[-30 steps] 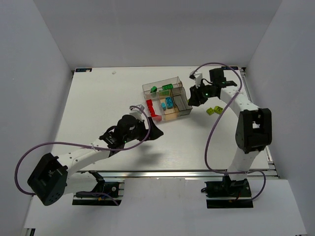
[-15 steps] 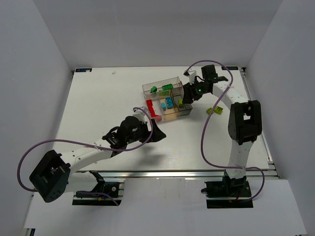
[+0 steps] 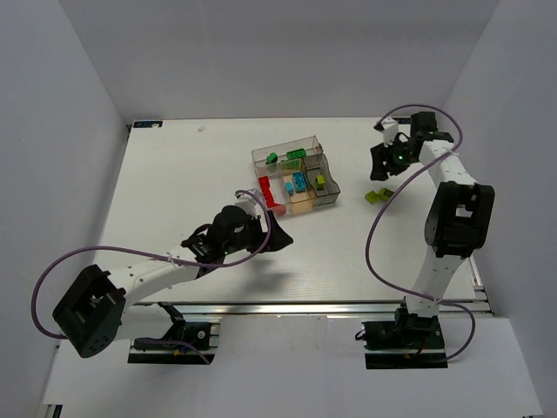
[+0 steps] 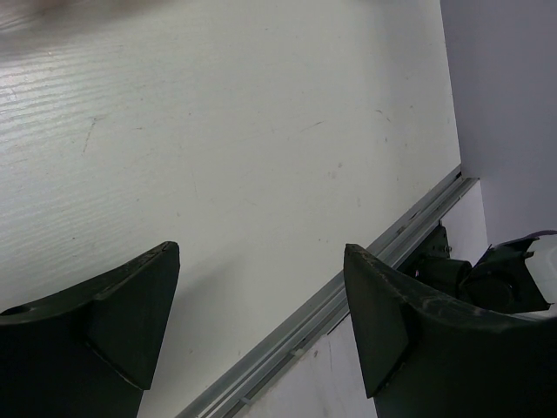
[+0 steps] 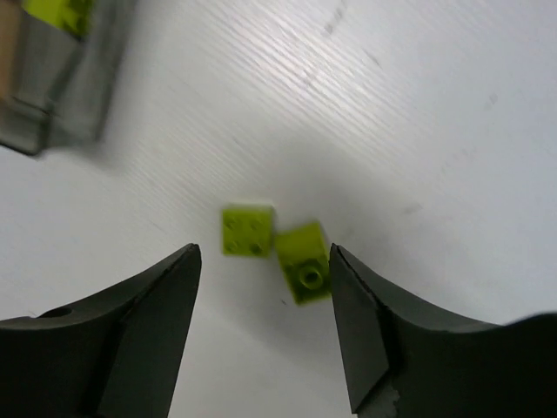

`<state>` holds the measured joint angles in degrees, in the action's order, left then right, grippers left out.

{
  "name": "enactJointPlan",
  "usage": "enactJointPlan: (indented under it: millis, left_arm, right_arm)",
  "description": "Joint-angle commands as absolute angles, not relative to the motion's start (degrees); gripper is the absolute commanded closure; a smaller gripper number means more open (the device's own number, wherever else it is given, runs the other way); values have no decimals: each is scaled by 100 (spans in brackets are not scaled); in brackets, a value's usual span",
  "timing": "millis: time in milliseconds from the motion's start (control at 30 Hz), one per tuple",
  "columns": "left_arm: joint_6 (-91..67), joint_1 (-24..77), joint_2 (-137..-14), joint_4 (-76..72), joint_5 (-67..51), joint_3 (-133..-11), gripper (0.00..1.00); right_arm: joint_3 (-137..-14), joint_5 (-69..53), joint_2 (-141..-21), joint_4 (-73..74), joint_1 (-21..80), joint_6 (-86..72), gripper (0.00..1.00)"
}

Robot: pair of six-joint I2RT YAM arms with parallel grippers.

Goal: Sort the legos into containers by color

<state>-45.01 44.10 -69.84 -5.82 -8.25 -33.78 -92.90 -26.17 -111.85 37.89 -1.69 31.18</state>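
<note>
The containers, joined clear bins, stand at the table's middle back and hold dark green, cyan and lime legos. Red legos lie at their left side. Two lime legos lie on the table to the right of the bins. They also show in the right wrist view, side by side between the fingers. My right gripper is open and empty, above and just behind them. My left gripper is open and empty, in front of the bins.
A bin corner with a lime lego inside shows at the top left of the right wrist view. The table's front metal rail runs under the left gripper's view. White walls enclose the table.
My right gripper was over the bins' right side half a second ago. It has swung right and back to above the two loose lime legos. A lime lego now lies in the right bin.
</note>
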Motion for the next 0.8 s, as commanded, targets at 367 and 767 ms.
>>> enactJointPlan:
  millis: [367,767]
  left_arm:
    - [-4386,4438,-7031,-668,-835,-3480,14]
    - [-4421,4438,-6847,-431,-668,-3454,14]
  right_arm:
    - [-9332,-1802,-11740,4315,-431,5519,29]
    - [-9536,-1432,-12278,4131,-439,5792,40]
